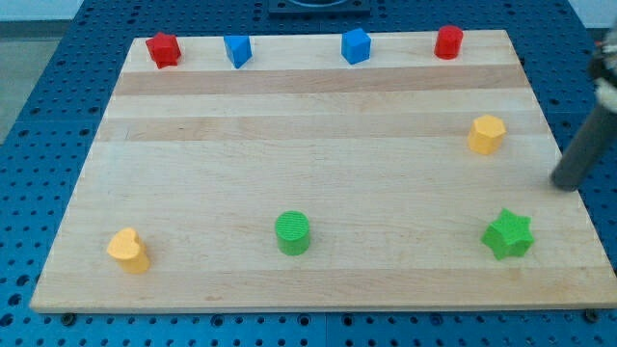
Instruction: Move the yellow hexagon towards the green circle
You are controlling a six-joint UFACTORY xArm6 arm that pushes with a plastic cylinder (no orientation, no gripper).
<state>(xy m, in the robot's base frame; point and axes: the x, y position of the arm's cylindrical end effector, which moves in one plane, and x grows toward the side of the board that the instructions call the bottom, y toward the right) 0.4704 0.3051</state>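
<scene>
The hexagon (487,133) sits at the right of the board (289,145), my tip (566,183) just lower right of it. The circle (293,233) lies at lower centre.

Red (164,50) and blue blocks (237,50) line the board's (289,145) top edge.

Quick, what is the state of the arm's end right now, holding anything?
No gripper here: only my tip, holding nothing, touching no block, to the view's right of the yellow hexagon, above the green star.
</scene>
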